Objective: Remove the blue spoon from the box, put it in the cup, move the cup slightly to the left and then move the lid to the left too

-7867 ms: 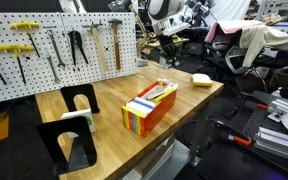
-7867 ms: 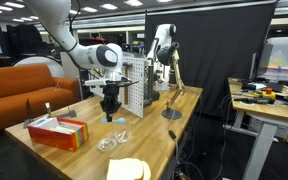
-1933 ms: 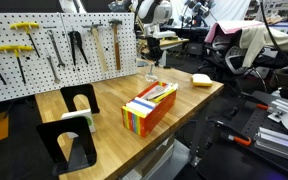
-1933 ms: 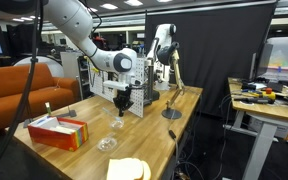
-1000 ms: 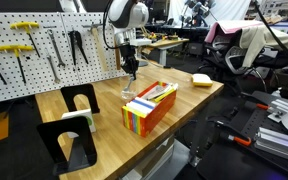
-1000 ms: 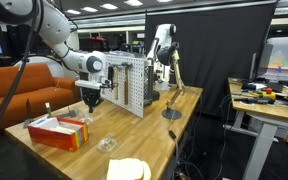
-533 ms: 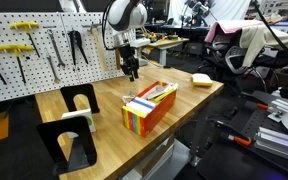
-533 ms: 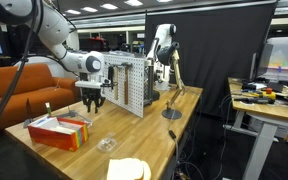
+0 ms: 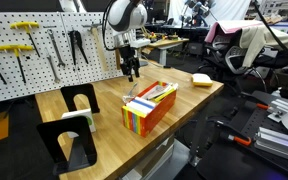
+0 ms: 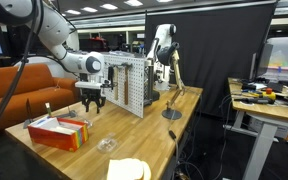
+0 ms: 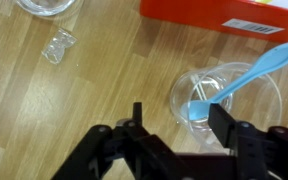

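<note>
Blue spoon (image 11: 252, 72) sits in the cup (image 11: 269, 105) beside the box (image 11: 199, 15); your gripper (image 11: 177, 120) hangs open, empty; lid (image 10: 107, 144) move likely remains.

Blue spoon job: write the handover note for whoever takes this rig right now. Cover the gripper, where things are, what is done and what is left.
Gripper: open, empty, hanging just above the cup.
Blue spoon: in the cup, handle leaning out over the rim.
Cup: standing on the table beside the box, a little apart from it.
Lid: lying on the table, away from the gripper.
Done: spoon is out of the box and in the cup; the cup has been carried over next to the box and just released.
Left: move the lid to the left.
</note>
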Controlling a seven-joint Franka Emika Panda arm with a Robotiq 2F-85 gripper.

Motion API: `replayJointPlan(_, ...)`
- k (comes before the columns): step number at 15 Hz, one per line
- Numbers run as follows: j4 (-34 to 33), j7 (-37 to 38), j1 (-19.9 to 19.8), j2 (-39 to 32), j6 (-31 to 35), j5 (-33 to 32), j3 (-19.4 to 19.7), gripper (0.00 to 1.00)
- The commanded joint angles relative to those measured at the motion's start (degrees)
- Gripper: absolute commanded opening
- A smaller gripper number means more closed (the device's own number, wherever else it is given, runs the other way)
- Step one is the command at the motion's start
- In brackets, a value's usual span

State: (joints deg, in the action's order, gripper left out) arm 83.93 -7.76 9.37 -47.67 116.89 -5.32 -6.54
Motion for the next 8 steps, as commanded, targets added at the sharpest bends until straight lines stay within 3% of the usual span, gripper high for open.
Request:
replayJointPlan(1, 2.20, 0.53, -1.43, 2.48, 1.04, 0.86, 0.58, 1.00)
replayJointPlan(8, 7.88, 4.67, -4.50, 6.62, 2.07, 2.43, 2.85, 1.00)
